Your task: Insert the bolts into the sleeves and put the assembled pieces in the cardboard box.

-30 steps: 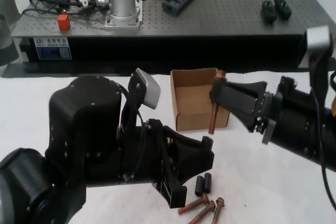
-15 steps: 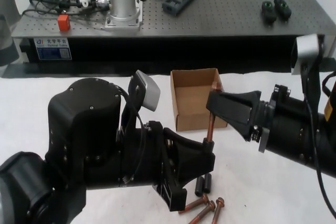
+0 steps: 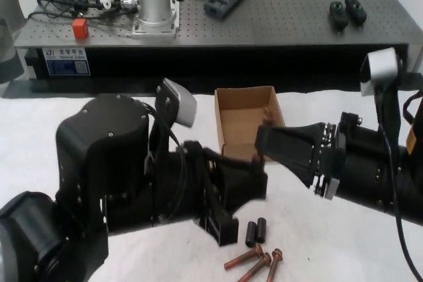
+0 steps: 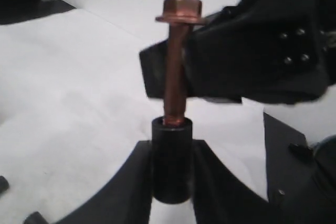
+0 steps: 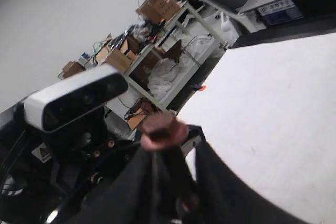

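Bolt (image 4: 176, 66) has gone well into the sleeve (image 4: 172, 161)

Over the last second your right gripper (image 5: 173, 179) has come away from beside the cardboard box (image 3: 231, 130) and sunk toward the left arm. It pinches the bolt just under the head. The shank hangs upright, and its tip now sits well down inside the sleeve. The left gripper (image 4: 172, 187) is clamped on the sleeve and holds it upright in front of the box. By my reading you are at the insertion itself (nothing is boxed yet), and a straight push down should seat it.

The bolt is copper-coloured metal with a flanged hex head and a long slim shank. The sleeve is a short, matte black cylinder with a round opening on top. The spare bolts (image 3: 254, 259) and spare sleeves (image 3: 256, 231) lie together on the bench near you, waiting their turn
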Robot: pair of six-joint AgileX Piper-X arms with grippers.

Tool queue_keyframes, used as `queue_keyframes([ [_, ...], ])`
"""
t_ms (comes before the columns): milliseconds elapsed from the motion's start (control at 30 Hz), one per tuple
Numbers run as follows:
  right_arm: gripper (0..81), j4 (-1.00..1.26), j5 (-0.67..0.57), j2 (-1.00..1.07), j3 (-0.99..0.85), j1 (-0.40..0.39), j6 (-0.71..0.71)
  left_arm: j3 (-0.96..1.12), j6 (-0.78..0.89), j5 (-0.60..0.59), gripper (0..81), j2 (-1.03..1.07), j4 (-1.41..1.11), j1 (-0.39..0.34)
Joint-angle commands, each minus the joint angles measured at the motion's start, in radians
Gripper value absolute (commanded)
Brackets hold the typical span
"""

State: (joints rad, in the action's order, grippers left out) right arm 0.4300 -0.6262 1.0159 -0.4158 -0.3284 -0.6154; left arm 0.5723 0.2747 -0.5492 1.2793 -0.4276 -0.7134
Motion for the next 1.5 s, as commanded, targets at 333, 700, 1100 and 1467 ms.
queue_keyframes([
  [333, 33.9, -0.114, -0.028, -0.133, -0.006, 0.266, 0.033, 0.192, 0.185, 0.366, 0.6, 0.129, 0.006, 0.051],
  [700, 33.9, -0.515, 0.167, -0.192, -0.006, 0.467, 0.167, 1.109, 0.139, 0.391, 0.6, 0.798, 0.768, 0.096],
  [1100, 33.9, -0.537, 0.183, -0.192, -0.006, 0.468, 0.167, 1.719, 0.106, 0.387, 20.7, 1.221, 1.161, 0.094],
  [1467, 33.9, -0.892, 0.306, -0.025, -0.200, 0.341, 0.646, 1.727, 0.039, 0.524, 28.9, 1.091, 1.394, 0.107],
])
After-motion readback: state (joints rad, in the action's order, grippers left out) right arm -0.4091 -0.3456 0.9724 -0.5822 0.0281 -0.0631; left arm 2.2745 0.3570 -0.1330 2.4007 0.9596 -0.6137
